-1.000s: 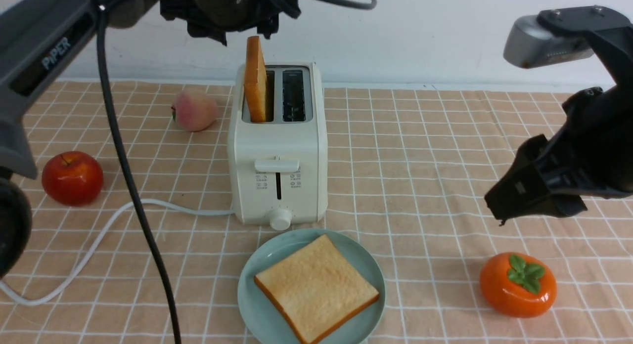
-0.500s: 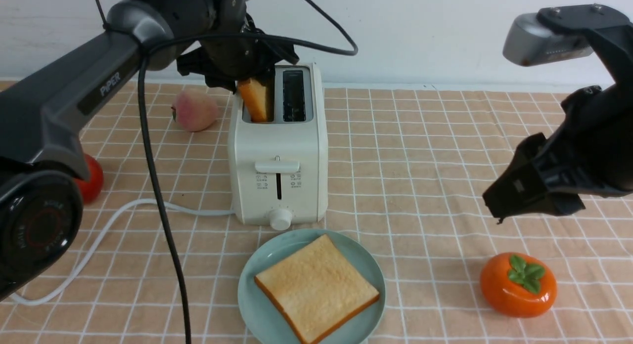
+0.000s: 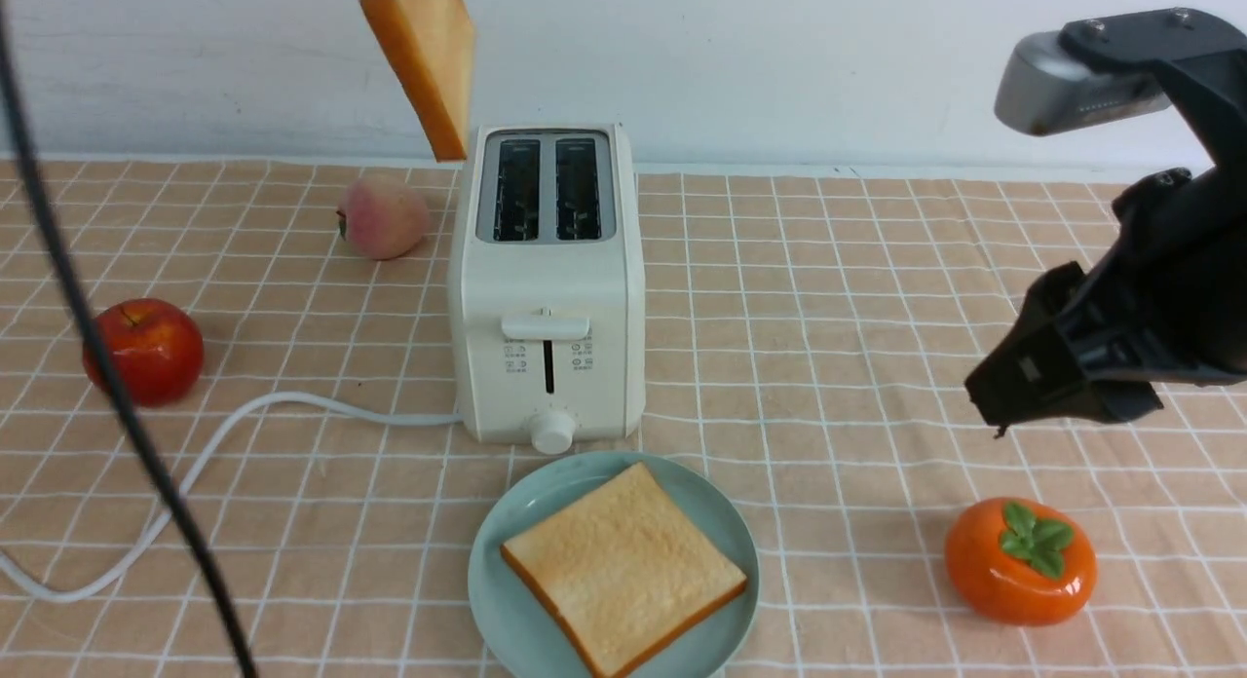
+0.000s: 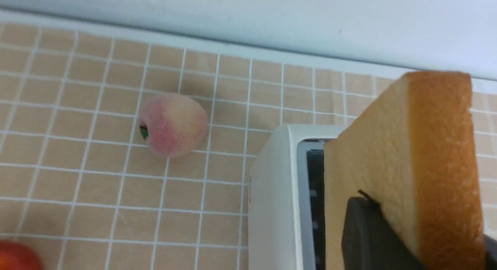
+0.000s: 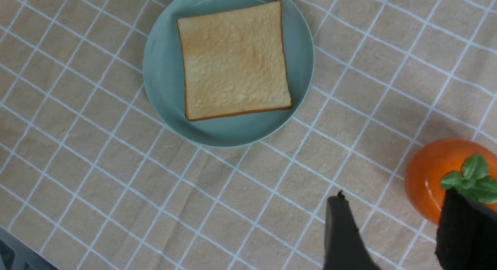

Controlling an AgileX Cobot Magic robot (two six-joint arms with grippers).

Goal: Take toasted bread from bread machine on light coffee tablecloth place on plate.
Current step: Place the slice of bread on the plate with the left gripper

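A slice of toasted bread point(image 3: 421, 59) hangs tilted in the air above the bread machine's back left corner. My left gripper point(image 4: 423, 223) is shut on it, one dark finger point(image 4: 369, 235) pressed on its pale face. In the front view the gripper itself is almost wholly cut off at the top edge. The cream-white bread machine point(image 3: 547, 298) stands on the tablecloth point(image 3: 828, 298) with both slots empty. A second slice point(image 3: 623, 569) lies flat on the blue-green plate point(image 3: 492, 581) in front of it. My right gripper point(image 3: 1003, 415) hovers open at the right, nothing between its fingers point(image 5: 341, 231).
A red apple point(image 3: 143, 352) and a peach point(image 3: 383, 217) sit left of the bread machine. An orange persimmon point(image 3: 1020, 561) lies under my right gripper. The white cord point(image 3: 244, 415) runs left across the cloth. A black cable point(image 3: 117, 386) hangs at the front left.
My left gripper came down on the slice standing in the left slot, shut on it and lifted it up and to the left, out of the bread machine. The right arm barely moved.
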